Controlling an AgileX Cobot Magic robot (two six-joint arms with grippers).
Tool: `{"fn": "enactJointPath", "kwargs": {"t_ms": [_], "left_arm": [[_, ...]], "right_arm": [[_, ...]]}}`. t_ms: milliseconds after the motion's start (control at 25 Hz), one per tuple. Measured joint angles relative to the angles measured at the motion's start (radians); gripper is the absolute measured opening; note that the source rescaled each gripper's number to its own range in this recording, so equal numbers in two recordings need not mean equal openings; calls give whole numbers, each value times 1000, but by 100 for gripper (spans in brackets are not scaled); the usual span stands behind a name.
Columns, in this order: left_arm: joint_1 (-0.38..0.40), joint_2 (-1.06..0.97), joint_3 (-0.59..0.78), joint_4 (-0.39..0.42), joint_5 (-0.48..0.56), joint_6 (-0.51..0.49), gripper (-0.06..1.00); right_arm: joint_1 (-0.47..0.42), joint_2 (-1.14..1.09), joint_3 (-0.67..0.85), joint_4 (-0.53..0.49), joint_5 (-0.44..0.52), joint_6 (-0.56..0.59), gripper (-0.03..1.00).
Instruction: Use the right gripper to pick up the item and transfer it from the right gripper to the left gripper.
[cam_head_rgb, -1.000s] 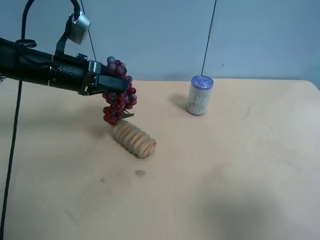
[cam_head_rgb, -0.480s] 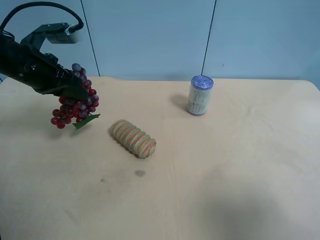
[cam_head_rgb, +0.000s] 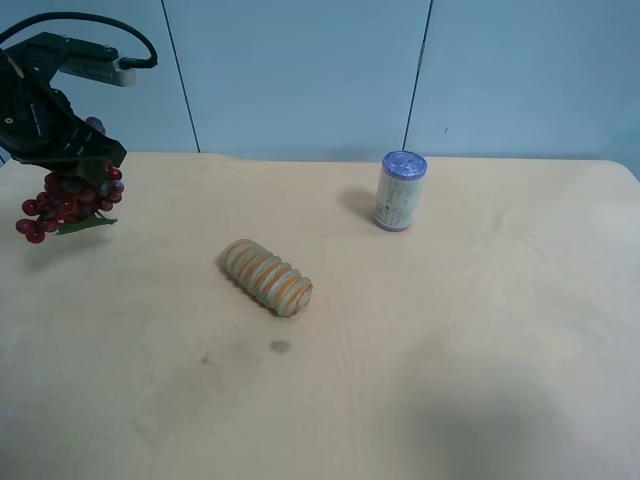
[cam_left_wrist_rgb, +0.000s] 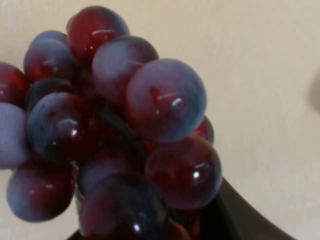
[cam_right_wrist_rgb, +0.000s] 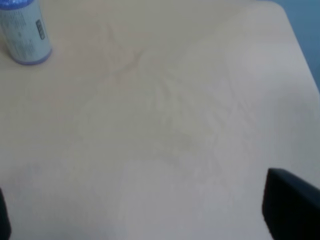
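The item, a bunch of dark red and purple toy grapes (cam_head_rgb: 65, 200) with a green leaf, hangs from my left gripper (cam_head_rgb: 88, 160) above the table's far left edge in the exterior high view. That gripper is on the black arm with the silver-grey camera module. In the left wrist view the grapes (cam_left_wrist_rgb: 125, 130) fill the left and middle of the frame, with one black finger (cam_left_wrist_rgb: 235, 215) beside them. My right gripper (cam_right_wrist_rgb: 145, 212) is open and empty over bare table. Only its two finger edges show in the right wrist view, and it is out of the exterior high view.
A tan ridged orange-striped cylinder (cam_head_rgb: 267, 277) lies left of the table's (cam_head_rgb: 450, 350) middle. A white can with a blue lid (cam_head_rgb: 400, 190) stands at the back and also shows in the right wrist view (cam_right_wrist_rgb: 22, 32). A blue wall is behind.
The arm holding the grapes has swung from above the striped cylinder to the view's far left, carrying the grapes with it. The cylinder and can have not moved.
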Motion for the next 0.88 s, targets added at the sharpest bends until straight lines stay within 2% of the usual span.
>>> {"fn": "enactJointPath", "kwargs": {"t_ms": [280, 440, 560, 880], "left_arm": [[0, 101, -85, 12, 3, -3, 0], [0, 152, -87, -6, 77, -3, 0], [0, 200, -59, -28, 130, -3, 0], [0, 215, 52, -33, 141, -3, 0]], "right_arm": [[0, 0, 0, 0, 0, 0, 98], [0, 0, 0, 0, 0, 0, 98], [0, 0, 0, -5, 0, 0, 98], [0, 0, 0, -5, 0, 0, 98]]}}
